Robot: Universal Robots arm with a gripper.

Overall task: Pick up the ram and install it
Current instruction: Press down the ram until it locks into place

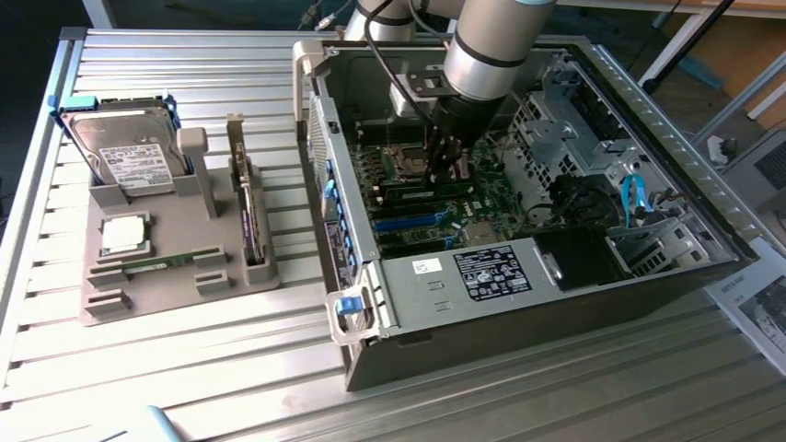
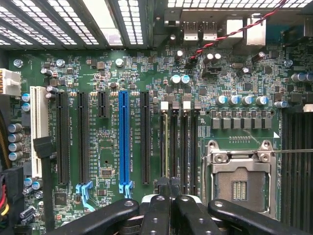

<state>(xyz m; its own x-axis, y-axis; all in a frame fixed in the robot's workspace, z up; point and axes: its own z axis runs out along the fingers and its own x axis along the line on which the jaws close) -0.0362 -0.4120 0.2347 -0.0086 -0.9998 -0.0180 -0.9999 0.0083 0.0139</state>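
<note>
Hand (image 1: 445,157) with fingers together, down inside the open computer case (image 1: 639,101) over the motherboard's memory slots (image 2: 178,147); a green ram stick (image 1: 154,267) stands on edge in the grey parts tray (image 1: 147,304), well outside the case.

Pincer (image 1: 440,164) inside case (image 1: 639,101), above motherboard (image 1: 491,198).

A ribbed metal worktop (image 1: 184,368) is lit brightly from above; wooden furniture (image 1: 737,46) and metal legs (image 1: 687,41) are seen behind it.
</note>
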